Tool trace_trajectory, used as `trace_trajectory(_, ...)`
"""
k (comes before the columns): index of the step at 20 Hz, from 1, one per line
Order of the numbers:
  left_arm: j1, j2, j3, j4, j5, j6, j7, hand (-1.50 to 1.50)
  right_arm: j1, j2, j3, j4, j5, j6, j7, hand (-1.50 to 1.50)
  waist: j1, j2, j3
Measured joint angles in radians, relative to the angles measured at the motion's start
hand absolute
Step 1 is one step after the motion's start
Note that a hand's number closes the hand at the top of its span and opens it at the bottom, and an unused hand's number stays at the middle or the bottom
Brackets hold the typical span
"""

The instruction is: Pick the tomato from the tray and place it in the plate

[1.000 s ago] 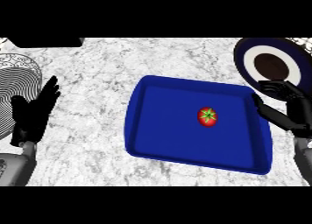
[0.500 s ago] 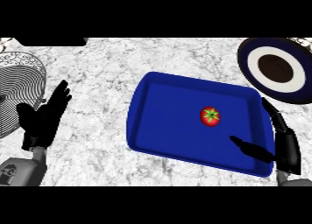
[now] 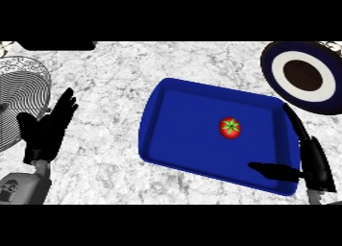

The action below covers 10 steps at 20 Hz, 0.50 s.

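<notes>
A: Tomato [image 3: 230, 128] sits mid-tray [image 3: 181, 144], plate [image 3: 308, 77] at its one o'clock.
B: Right hand [image 3: 306, 158], spread open at the tomato's five o'clock, would close short of it. Left hand [image 3: 46, 129] rests open at nine.

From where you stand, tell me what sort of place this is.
Most likely a kitchen counter. The worktop is marbled white and grey stone, a blue tray on it carries a tomato, and a dark-rimmed plate sits at the far right.
</notes>
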<state>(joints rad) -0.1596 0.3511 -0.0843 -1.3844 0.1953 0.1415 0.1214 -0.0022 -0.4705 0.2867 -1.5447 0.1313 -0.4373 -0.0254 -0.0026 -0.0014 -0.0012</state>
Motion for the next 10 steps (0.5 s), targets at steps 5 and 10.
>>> trace_trajectory(5, 0.001, -0.002, 0.016, -0.011, -0.004, -0.017, 0.008, 0.00, -0.038, -0.019, 0.046, -0.033, 0.065, 0.080, 0.188, -1.50, 0.004, 0.001, 0.000)
trace_trajectory(10, -0.016, -0.018, 0.022, -0.016, -0.016, -0.017, 0.030, 0.00, -0.104, -0.016, 0.093, -0.032, 0.169, 0.144, 0.360, -1.50, 0.005, 0.001, 0.000)
